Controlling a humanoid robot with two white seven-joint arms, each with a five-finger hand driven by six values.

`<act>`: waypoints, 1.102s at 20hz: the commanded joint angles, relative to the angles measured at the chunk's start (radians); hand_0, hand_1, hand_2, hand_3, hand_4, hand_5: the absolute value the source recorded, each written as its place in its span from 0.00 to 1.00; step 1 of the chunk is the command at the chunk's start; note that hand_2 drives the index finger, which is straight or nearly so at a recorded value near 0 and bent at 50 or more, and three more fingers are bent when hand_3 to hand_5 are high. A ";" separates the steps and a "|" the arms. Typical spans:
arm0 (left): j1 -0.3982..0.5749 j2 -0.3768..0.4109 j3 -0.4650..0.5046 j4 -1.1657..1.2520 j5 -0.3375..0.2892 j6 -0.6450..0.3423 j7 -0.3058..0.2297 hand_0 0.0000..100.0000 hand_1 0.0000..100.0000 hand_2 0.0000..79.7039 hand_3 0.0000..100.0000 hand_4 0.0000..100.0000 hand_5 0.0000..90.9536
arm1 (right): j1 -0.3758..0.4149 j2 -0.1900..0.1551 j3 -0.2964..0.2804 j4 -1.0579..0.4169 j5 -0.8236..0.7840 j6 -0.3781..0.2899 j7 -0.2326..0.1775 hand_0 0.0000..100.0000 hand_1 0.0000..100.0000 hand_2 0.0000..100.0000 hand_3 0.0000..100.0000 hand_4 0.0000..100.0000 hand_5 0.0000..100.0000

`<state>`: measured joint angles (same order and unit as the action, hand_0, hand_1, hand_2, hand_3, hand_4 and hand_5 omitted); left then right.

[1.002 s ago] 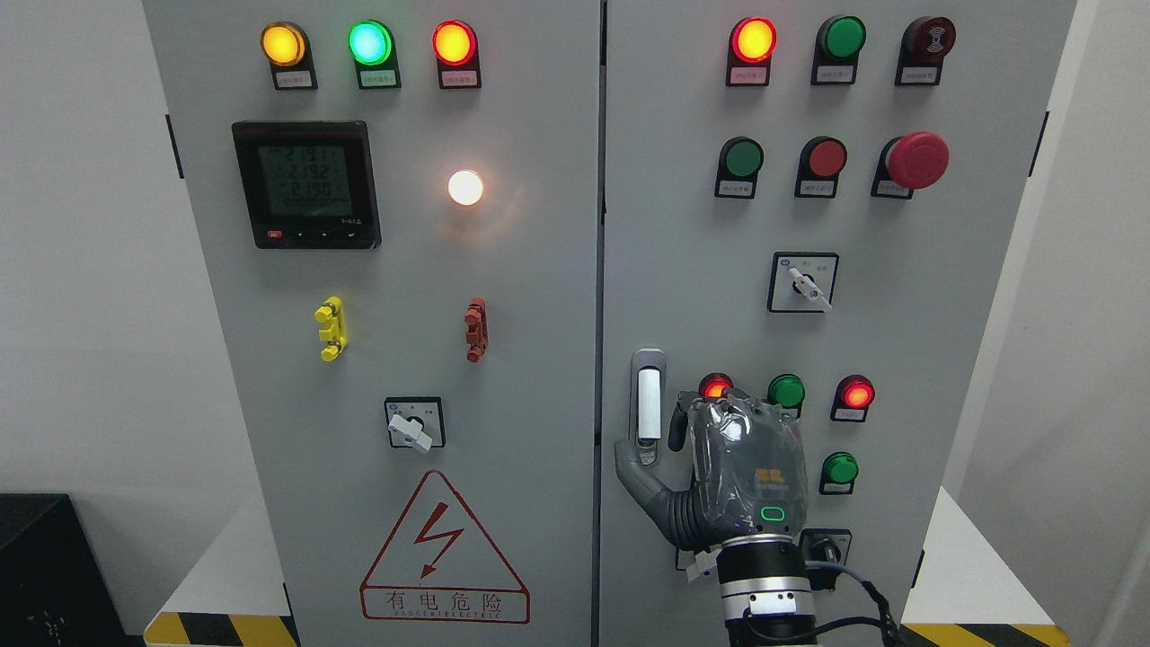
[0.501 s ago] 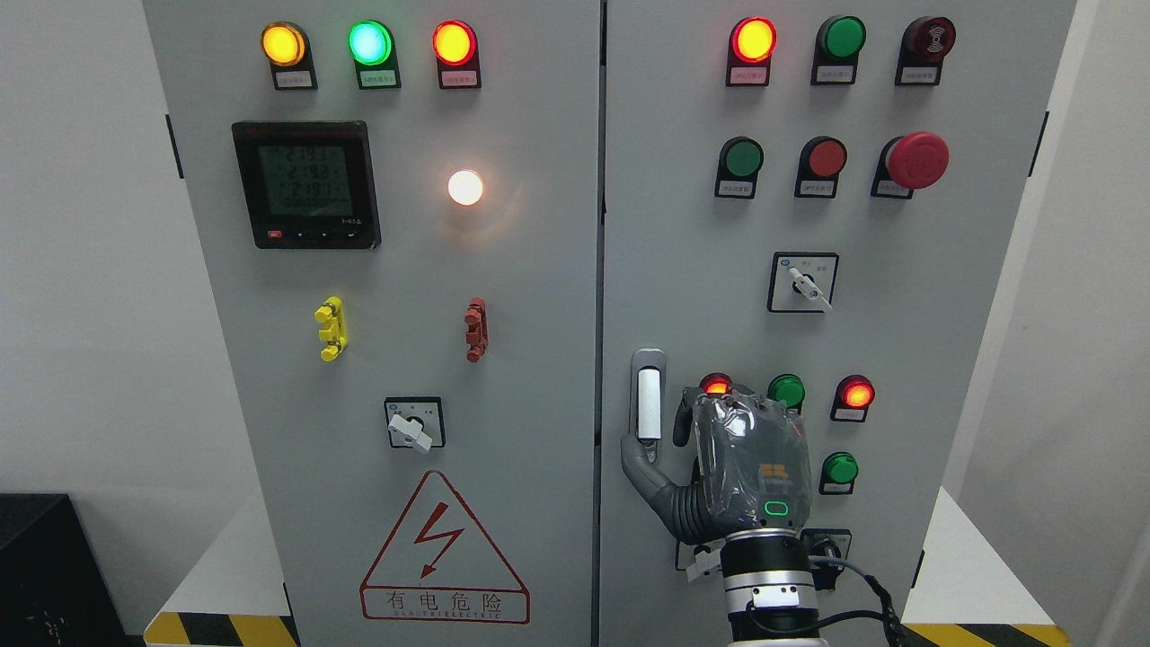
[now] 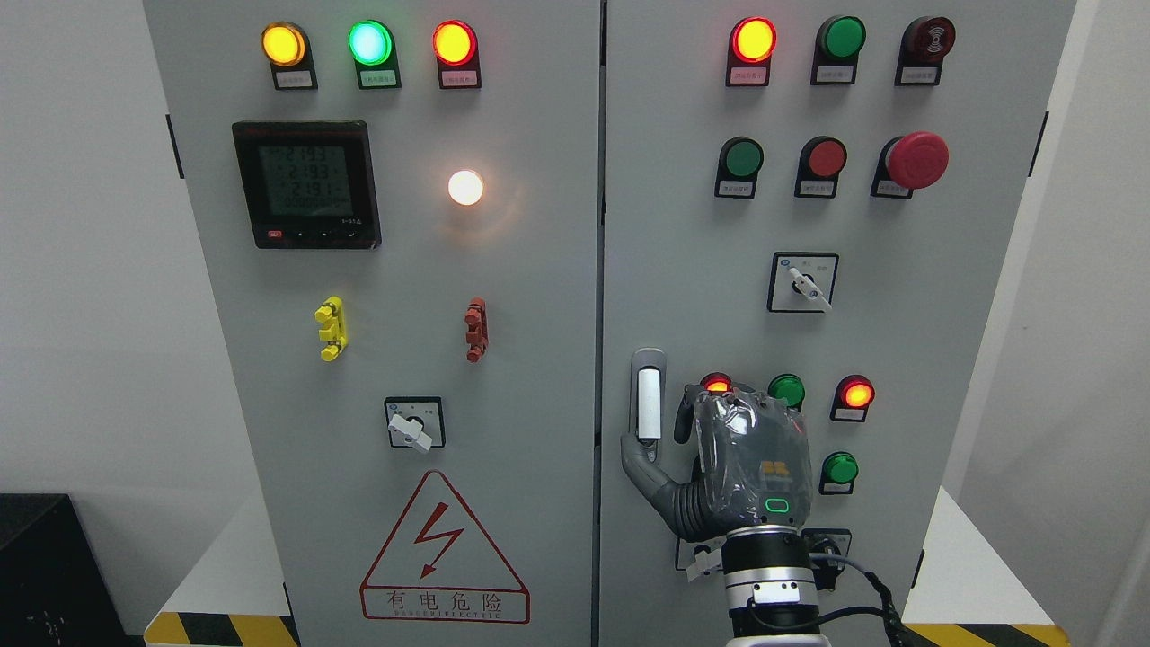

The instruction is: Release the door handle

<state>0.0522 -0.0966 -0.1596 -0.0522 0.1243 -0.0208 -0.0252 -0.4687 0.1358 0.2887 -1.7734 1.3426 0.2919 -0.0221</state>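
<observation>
while right robot hand (image 3: 719, 458) rests unclenched beside door handle (image 3: 648, 397), thumb just under it, cabinet doors closed.

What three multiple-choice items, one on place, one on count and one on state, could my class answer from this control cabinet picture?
1. Where is the door handle?
A. on the floor
B. on the right door, just left of the right hand
C. on the room wall

2. How many lamps form the top row of the left door?
A. two
B. three
C. five

3. The white lamp beside the meter is
A. lit
B. dark
C. covered by tape

Answers:
B, the handle stands near the right door's left edge, beside the hand.
B, there is a yellow lamp, a green lamp and a red lamp.
A, it glows brightly on the panel.
</observation>
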 commanded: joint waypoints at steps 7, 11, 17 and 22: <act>0.000 0.000 0.000 0.000 0.000 -0.008 -0.001 0.00 0.00 0.06 0.11 0.01 0.00 | 0.001 0.001 -0.016 0.000 0.000 -0.002 -0.001 0.34 0.42 0.72 0.97 0.75 0.67; 0.000 0.000 0.000 0.000 0.000 -0.007 -0.001 0.00 0.00 0.06 0.11 0.01 0.00 | 0.001 0.001 -0.016 -0.001 0.000 0.000 -0.002 0.36 0.43 0.72 0.97 0.75 0.67; 0.000 0.000 0.000 0.000 0.000 -0.007 -0.001 0.00 0.00 0.06 0.11 0.01 0.00 | 0.005 0.005 -0.020 -0.004 -0.002 -0.002 -0.004 0.38 0.42 0.72 0.97 0.75 0.67; 0.000 0.000 0.000 0.000 0.000 -0.008 -0.001 0.00 0.00 0.05 0.11 0.01 0.00 | 0.005 0.005 -0.022 -0.006 0.000 -0.002 -0.004 0.39 0.42 0.72 0.97 0.75 0.67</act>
<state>0.0522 -0.0966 -0.1595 -0.0521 0.1243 -0.0281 -0.0252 -0.4642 0.1390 0.2732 -1.7756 1.3416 0.2905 -0.0255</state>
